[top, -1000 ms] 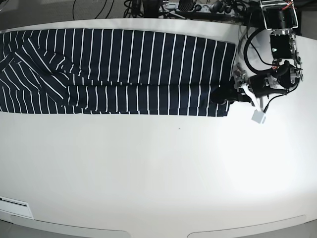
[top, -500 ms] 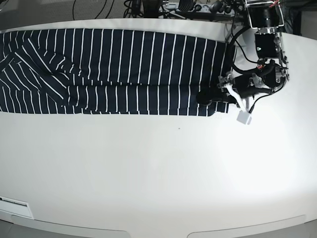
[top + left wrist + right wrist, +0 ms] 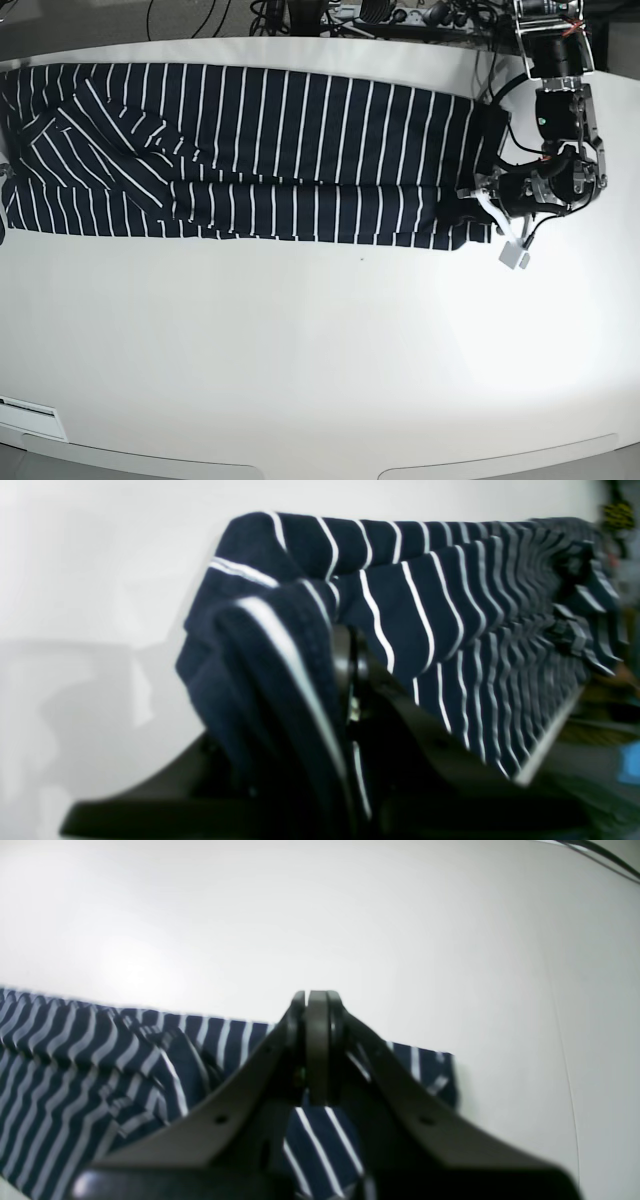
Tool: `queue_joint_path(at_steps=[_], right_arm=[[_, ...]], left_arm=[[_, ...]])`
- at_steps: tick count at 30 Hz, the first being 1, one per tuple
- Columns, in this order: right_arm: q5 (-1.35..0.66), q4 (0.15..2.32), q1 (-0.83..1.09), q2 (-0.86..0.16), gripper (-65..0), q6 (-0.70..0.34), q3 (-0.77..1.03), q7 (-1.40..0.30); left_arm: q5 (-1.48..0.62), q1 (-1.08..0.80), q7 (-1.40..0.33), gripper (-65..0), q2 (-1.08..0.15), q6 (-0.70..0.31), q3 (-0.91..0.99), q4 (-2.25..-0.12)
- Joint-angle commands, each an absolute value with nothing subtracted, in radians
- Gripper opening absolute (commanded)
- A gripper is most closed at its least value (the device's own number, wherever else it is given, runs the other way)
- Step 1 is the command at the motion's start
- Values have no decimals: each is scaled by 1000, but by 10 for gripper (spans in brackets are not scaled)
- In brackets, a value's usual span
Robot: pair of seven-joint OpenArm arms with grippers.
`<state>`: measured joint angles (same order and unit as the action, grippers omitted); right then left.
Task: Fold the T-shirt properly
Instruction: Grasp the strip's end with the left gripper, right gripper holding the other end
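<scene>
**One end pinched, shirt stretched along the table**

The shirt [image 3: 250, 150] lies as a long striped band on the table [image 3: 300, 350], its long axis running side to side across the far half in the base view. The left gripper [image 3: 345, 680] sits at the band's near corner on that view's right, and its wrist camera shows the jaws pressed onto a bunched hem edge, fabric draped over one finger. The right gripper [image 3: 317, 1050] is off the base view's left edge; its own camera shows the jaws pressed together over the opposite striped end, with no cloth caught between them. The whole shirt lies between the two arms, so any fold should carry one end toward the other along that axis.
</scene>
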<state>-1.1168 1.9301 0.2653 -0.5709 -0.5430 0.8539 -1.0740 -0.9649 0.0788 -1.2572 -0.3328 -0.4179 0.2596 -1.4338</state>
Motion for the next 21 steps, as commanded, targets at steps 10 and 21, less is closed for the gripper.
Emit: queue_joint_path(at_steps=[10, 21], right_arm=[[-753, 1822, 255, -593, -650, -514, 438, -871], [-467, 1608, 253, -593, -650, -393, 196, -751]], left_arm=[[-1000, 109, -1274, -650, -445, -411, 279, -1440], [-1233, 109, -1359, -650, -507, -480, 285, -1440]])
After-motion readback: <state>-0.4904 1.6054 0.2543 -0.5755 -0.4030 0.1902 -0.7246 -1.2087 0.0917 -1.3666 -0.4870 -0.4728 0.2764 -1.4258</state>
